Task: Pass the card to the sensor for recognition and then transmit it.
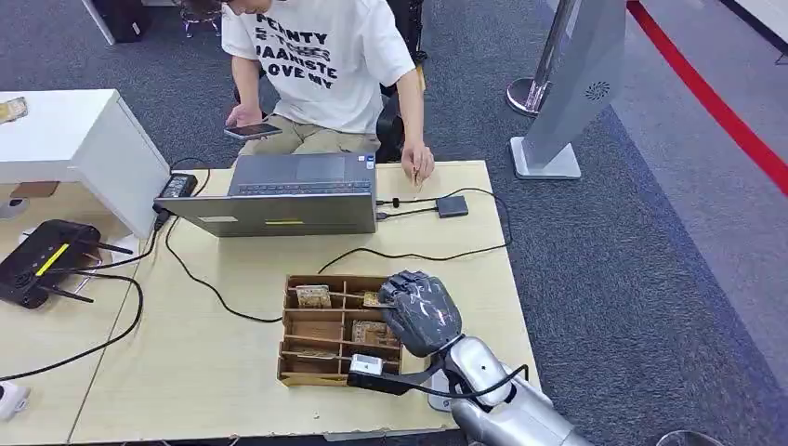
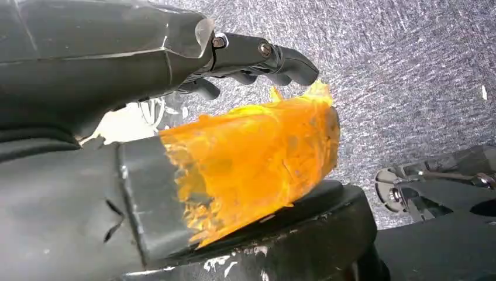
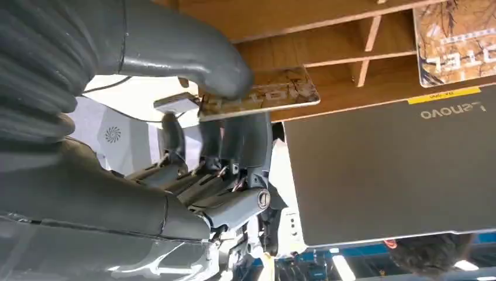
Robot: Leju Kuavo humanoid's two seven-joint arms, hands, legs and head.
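Table (image 1: 232, 372) is light wood, with a person (image 1: 321, 56) seated at the far edge: phone in one hand, other hand resting on the tabletop. Grey laptop (image 1: 279, 195) sits open at the far middle of the table, lid back toward the robot; cables run from it to a small dark sensor box (image 1: 453, 205) just to its right. White cabinet (image 1: 74, 149) at far left, black router (image 1: 42, 260) in front of it. Wooden organizer tray (image 1: 302, 367) with compartments sits near the robot's edge, several cards lying in its slots. Right hand (image 1: 420, 311) is over the tray's right end, knuckles up. Right wrist view shows the thumb pressing a patterned card (image 3: 275, 93) against the fingers (image 3: 234, 146), so the card is pinched but still in its tray slot. Left hand (image 2: 175, 70) hangs over grey carpet, fingers extended with nothing in them; orange tape wraps its thumb (image 2: 257, 158).
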